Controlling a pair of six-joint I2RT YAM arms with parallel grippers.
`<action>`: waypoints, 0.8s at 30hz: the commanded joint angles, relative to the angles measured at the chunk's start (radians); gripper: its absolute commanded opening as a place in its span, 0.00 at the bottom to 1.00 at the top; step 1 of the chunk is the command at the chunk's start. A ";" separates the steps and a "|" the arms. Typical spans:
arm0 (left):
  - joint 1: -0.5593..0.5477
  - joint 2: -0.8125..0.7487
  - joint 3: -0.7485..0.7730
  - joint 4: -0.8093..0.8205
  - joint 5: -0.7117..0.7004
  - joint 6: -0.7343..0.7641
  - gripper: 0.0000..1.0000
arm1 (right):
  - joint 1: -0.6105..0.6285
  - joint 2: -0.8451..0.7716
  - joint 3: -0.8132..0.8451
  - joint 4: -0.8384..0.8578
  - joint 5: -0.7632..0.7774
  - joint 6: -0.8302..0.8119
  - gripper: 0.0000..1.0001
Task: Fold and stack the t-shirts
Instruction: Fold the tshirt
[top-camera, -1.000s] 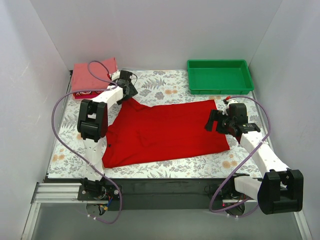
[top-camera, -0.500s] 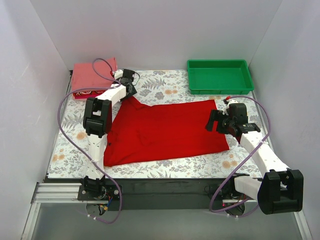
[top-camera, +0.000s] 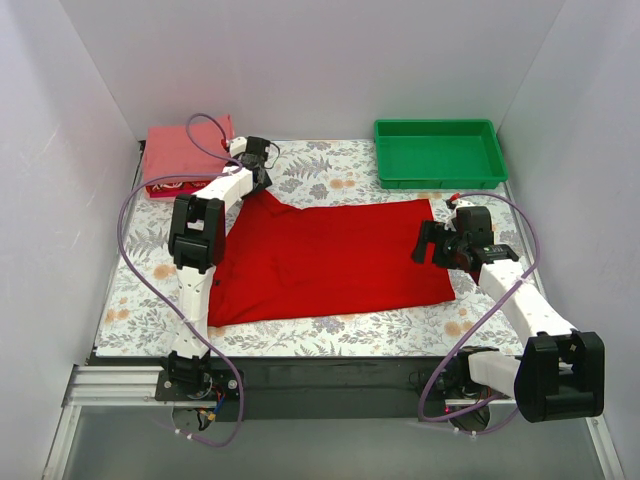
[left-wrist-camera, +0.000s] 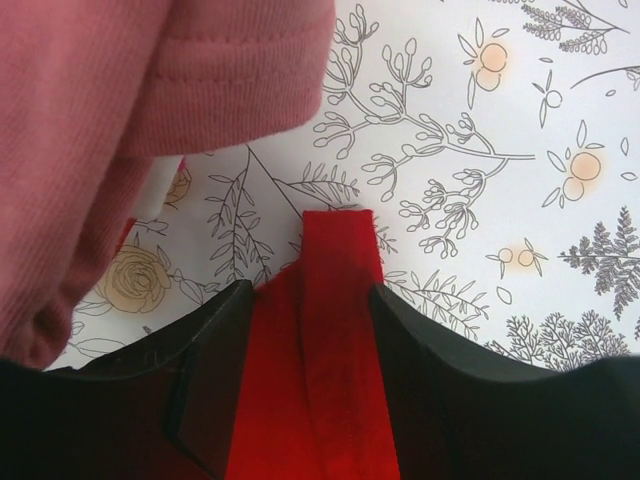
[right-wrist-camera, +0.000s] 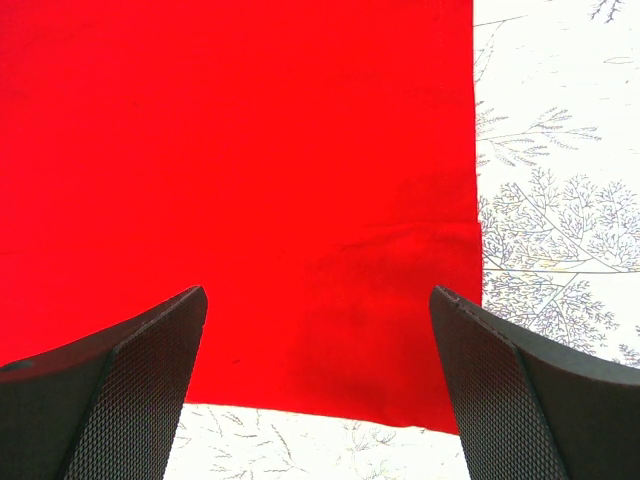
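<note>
A bright red t-shirt (top-camera: 330, 262) lies spread flat on the flowered table cover. My left gripper (top-camera: 258, 180) is partly open around the shirt's back left corner; in the left wrist view a strip of red cloth (left-wrist-camera: 335, 330) runs between the two black fingers (left-wrist-camera: 205, 370). My right gripper (top-camera: 428, 246) is open and empty, just above the shirt's right edge; the right wrist view shows the red cloth (right-wrist-camera: 260, 180) and its hem below the spread fingers (right-wrist-camera: 130, 380). A folded salmon-pink shirt (top-camera: 178, 152) tops a stack at the back left, and its sleeve (left-wrist-camera: 130, 90) hangs close in the left wrist view.
A green plastic tray (top-camera: 438, 152) stands at the back right. White walls close in the table on three sides. The flowered cover (top-camera: 330, 170) shows behind and in front of the red shirt.
My left gripper has come down to the shirt's back left corner and partly closed, and the cloth lies flatter. The right arm has barely moved.
</note>
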 joint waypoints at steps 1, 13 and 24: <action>0.008 -0.020 0.046 -0.016 -0.058 0.044 0.50 | -0.003 -0.005 0.022 0.004 0.019 -0.010 0.98; 0.010 0.061 0.098 0.049 0.005 0.084 0.50 | -0.003 0.001 0.017 0.004 0.034 -0.011 0.98; 0.010 0.078 0.092 0.033 -0.032 0.065 0.05 | -0.003 0.035 0.032 0.009 0.103 -0.003 0.98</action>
